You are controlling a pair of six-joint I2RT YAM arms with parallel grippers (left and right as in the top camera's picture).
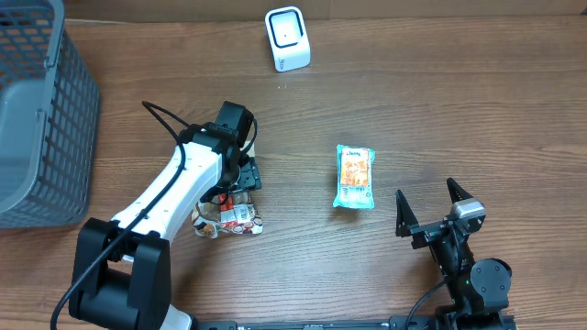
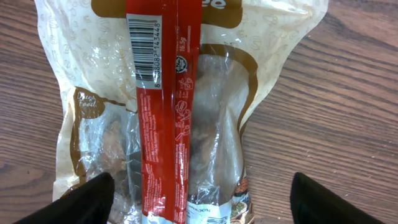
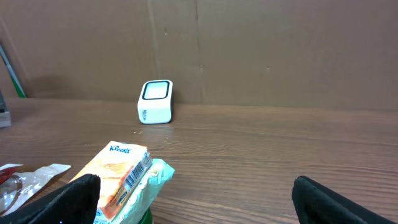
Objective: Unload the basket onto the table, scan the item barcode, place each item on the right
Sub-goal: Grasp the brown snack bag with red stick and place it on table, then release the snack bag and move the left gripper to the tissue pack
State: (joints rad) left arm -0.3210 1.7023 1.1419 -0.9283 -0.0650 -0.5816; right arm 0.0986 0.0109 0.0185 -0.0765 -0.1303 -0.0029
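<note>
Just above the snack bag (image 2: 205, 124), which lies barcode (image 2: 146, 50) up on the tabletop (image 2: 348, 93), the left gripper (image 2: 200, 199) hangs with fingers (image 2: 87, 202) apart; the right gripper (image 3: 196, 199), near the tissue pack (image 3: 121, 177), is spread wide too.

Left wrist view: a clear snack bag (image 2: 205, 124) has a red strip (image 2: 163, 162) down its middle. On the strip is a white barcode label (image 2: 144, 53) with digits running sideways; the last ones look like 143448, the rest unclear. Beside it is small white print, apparently "16.5g". A small oval badge (image 2: 89, 106) on the bag ends in "Food". Right wrist view: a tissue pack (image 3: 118, 177) reads "Kleenex" in blue script. Print on the white scanner (image 3: 155, 102) is too small to read.
</note>
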